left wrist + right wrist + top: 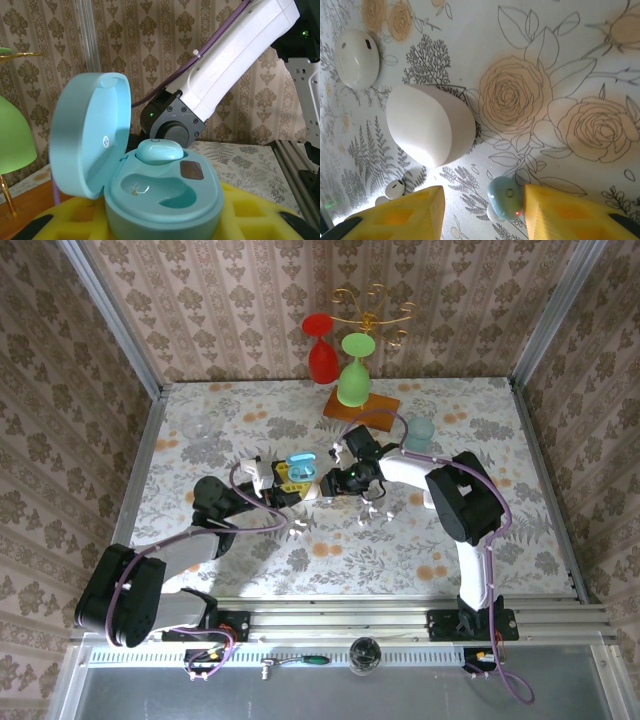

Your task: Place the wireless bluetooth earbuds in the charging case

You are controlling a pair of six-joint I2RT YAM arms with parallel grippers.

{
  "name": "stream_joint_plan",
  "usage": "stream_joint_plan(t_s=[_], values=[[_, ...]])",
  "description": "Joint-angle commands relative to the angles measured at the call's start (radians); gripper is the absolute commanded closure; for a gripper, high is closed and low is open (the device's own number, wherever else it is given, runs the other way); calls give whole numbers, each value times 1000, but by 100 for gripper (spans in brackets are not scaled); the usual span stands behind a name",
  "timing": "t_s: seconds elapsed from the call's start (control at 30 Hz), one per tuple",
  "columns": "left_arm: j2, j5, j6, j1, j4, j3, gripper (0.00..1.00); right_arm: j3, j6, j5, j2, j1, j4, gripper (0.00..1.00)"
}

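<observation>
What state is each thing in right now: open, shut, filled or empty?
blue charging case: lid open, one earbud seated, other slot empty.
loose blue earbud: lying on the table, not gripped.
left gripper: shut on the blue charging case.
right gripper: open around the loose blue earbud.
small white case: closed.

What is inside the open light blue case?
One light blue earbud sits at the far side of the case. The near slot is empty, with small gold contacts showing. The hollow under the earbud is covered by it, so it cannot be seen.
</observation>
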Motion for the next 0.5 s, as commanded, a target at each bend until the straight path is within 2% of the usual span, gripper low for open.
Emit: stream_joint_plan(t_s=[0.0,0.47], values=[[3,10,-11,-3,30,10,65,36,34,11,19,-1,-31,55],[10,22,-5,-4,28,19,65,46,-4,23,73,6,-58,60]])
